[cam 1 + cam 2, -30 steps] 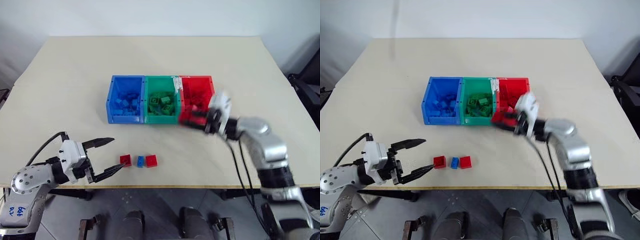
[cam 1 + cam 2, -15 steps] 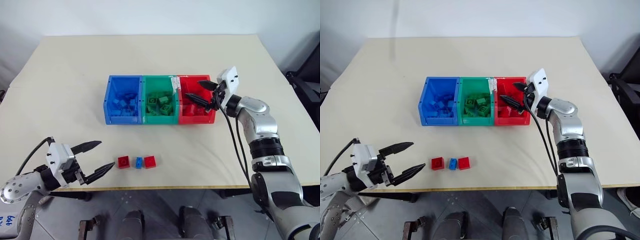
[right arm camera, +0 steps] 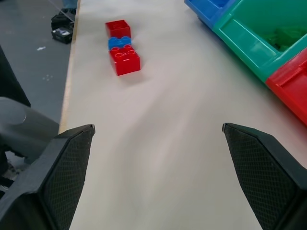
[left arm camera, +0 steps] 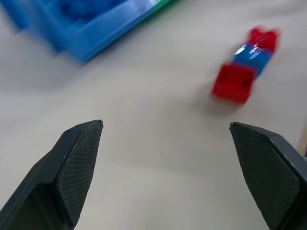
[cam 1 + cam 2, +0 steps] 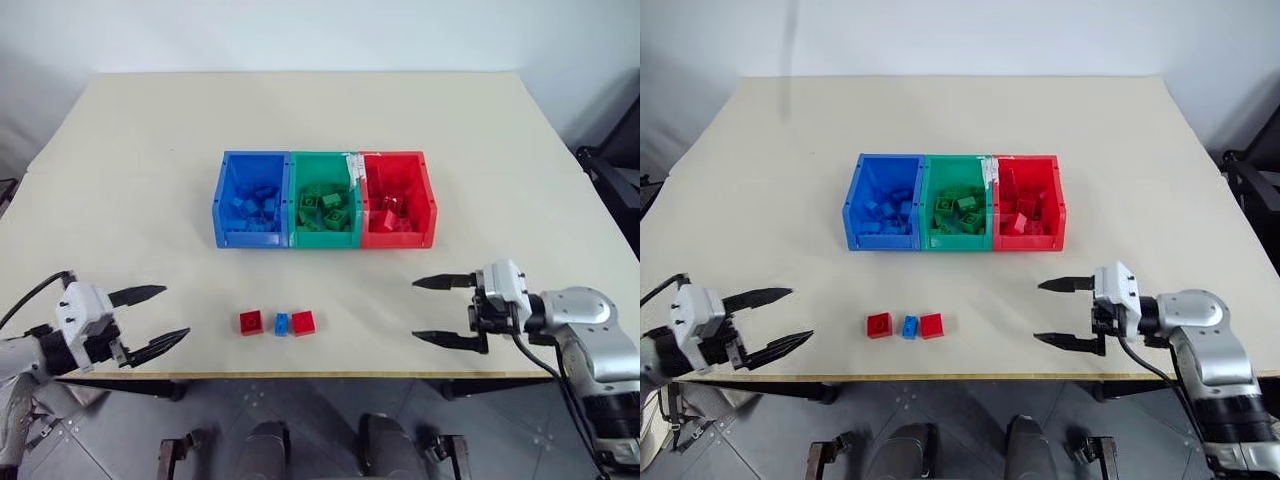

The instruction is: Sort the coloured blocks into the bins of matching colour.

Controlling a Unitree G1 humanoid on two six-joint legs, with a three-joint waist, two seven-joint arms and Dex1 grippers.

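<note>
near the table's front edge lie three small studded plastic bricks in a loose row: red brick [image 5: 251, 322], blue brick [image 5: 281, 323], red brick [image 5: 303, 322]. they look light, rigid, slick; pinch flat sidewalls. the left gripper [image 5: 148, 318] and right gripper [image 5: 441, 311] flank them, spread wide, empty. farther back stand the joined blue bin [image 5: 222, 205], green bin [image 5: 323, 236] and red bin [image 5: 429, 200].

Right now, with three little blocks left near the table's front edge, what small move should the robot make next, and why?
Probably bring the right claw, open and empty, over to the nearest red block. That block lies loose beside a blue block and another red block, while the red bin stands on that claw's side.
</note>
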